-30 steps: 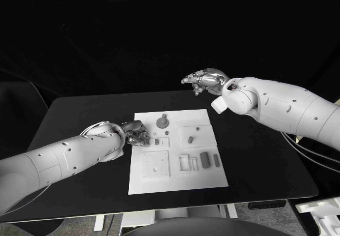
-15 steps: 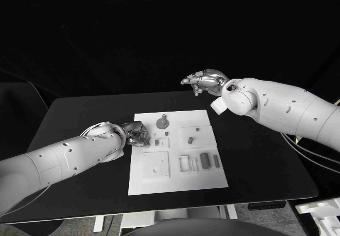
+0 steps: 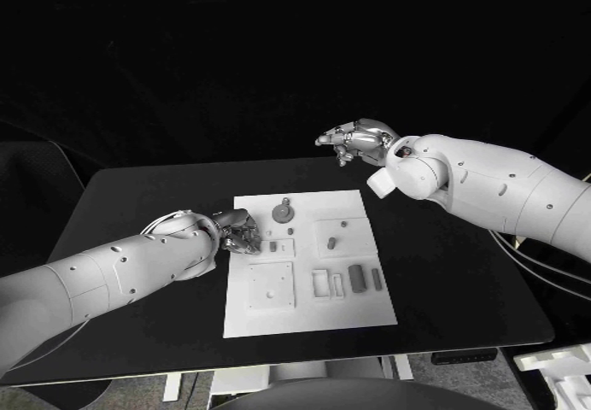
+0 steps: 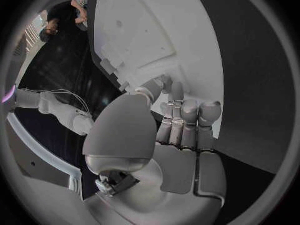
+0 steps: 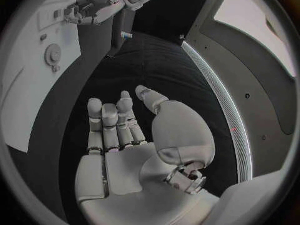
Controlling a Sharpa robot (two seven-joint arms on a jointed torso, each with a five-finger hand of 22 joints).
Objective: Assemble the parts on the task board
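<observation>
The white task board (image 3: pixel 308 312) lies in the middle of the black table. Grey parts lie on it: a round piece (image 3: pixel 284 210) near the far edge, a small peg (image 3: pixel 330 243) and two dark bars (image 3: pixel 356 278) on the right side. My left hand (image 3: pixel 234 232) rests at the board's left edge beside a small part (image 3: pixel 272 246). Its fingers (image 4: pixel 184 117) are curled in, with nothing seen between them. My right hand (image 3: pixel 354 141) hangs above the table's far edge, away from the board. Its fingers (image 5: pixel 112 120) are half bent and it holds nothing.
A square plate with a hole (image 3: pixel 271 284) and narrow frames (image 3: pixel 323 284) sit in the board's near half. The right wrist view shows the board (image 5: pixel 34 90), the round piece (image 5: pixel 53 51) and my left hand (image 5: pixel 94 7). Bare black table (image 3: pixel 456 273) lies right of the board.
</observation>
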